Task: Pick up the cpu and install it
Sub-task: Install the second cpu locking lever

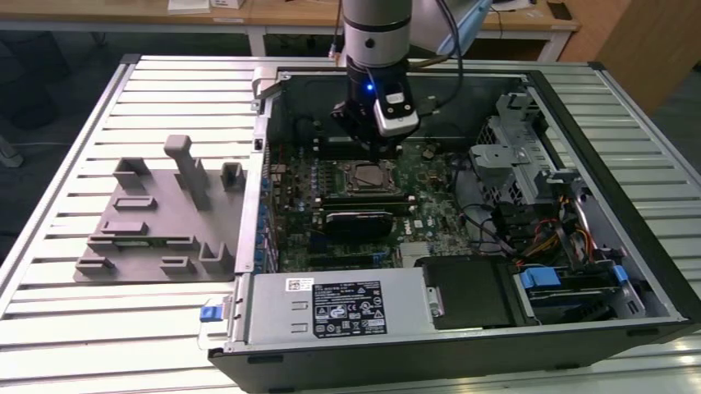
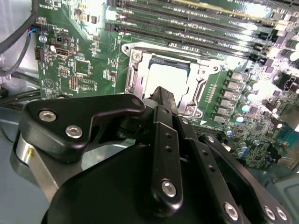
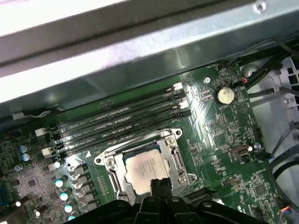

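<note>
Slatted metal table [image 1: 77, 320] carries an open computer case [image 1: 460, 345], its motherboard [image 3: 219, 140] exposed. Socket [image 3: 110, 163] sits below the memory slots, and the cpu [image 3: 145, 169] already lies inside it. Gripper [image 3: 160, 185] sits pressed together, empty, over the socket's edge. Placement looks done.

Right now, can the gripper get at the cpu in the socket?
Probably yes: the gripper hangs just over the cpu seated in the motherboard socket, and nothing lies between them.
</note>
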Tool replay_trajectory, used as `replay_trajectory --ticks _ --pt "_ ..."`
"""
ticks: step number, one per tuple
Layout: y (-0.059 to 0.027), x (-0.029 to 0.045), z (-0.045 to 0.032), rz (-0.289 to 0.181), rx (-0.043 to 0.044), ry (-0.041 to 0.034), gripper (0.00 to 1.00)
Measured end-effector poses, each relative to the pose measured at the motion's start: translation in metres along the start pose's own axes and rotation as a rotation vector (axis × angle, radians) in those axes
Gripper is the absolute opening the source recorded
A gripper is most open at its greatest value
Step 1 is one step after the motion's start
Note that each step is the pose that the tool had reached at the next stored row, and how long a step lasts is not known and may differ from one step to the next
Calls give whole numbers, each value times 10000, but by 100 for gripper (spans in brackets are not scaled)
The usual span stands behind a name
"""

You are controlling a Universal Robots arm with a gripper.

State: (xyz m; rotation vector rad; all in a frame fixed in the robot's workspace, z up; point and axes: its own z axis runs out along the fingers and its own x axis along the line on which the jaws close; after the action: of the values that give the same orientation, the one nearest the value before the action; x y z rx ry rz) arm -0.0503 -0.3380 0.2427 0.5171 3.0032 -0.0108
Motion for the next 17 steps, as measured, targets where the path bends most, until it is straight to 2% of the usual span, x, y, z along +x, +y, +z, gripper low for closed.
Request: replay_trajectory --ticks 17 --pt "-218 -77 6 0 0 0 11"
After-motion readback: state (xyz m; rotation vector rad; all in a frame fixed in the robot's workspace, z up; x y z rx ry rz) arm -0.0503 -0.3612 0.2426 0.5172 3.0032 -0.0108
